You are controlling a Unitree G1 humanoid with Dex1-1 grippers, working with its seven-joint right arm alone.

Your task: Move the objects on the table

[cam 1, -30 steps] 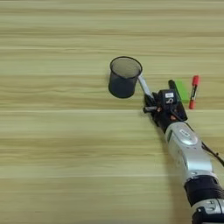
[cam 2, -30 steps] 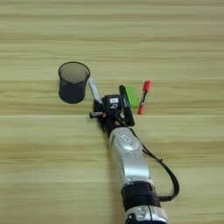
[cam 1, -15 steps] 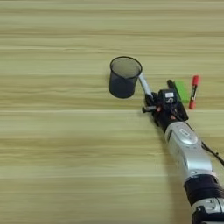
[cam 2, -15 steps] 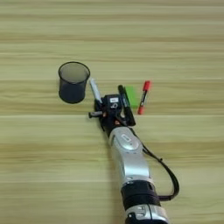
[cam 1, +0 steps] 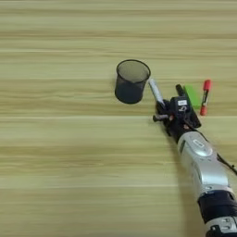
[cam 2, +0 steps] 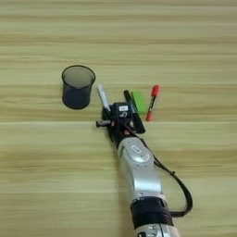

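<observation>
The right gripper (cam 2: 110, 116) is sitting at frame centre over the silver-grey marker (cam 2: 102, 96)'s lower end, just right of the pen cup (cam 2: 77, 86). I cannot tell whether its fingers are closed. It should be squeezing the barrel squarely, keeping clear of the black marker (cam 2: 133, 110) alongside.

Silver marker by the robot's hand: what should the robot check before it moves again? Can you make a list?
1. Gripper at the silver-grey marker: ok, right at its lower end.
2. Fingers shut on the marker: cannot tell.
3. Pen cup upright, mouth open: ok.
4. Cup apart from the marker: ok, it stands just to the left.
5. Black marker, green block and red-capped pen out of the way: not ok for the black marker, which lies against the gripper's right side.
6. Table bare towards the cup: ok.
</observation>
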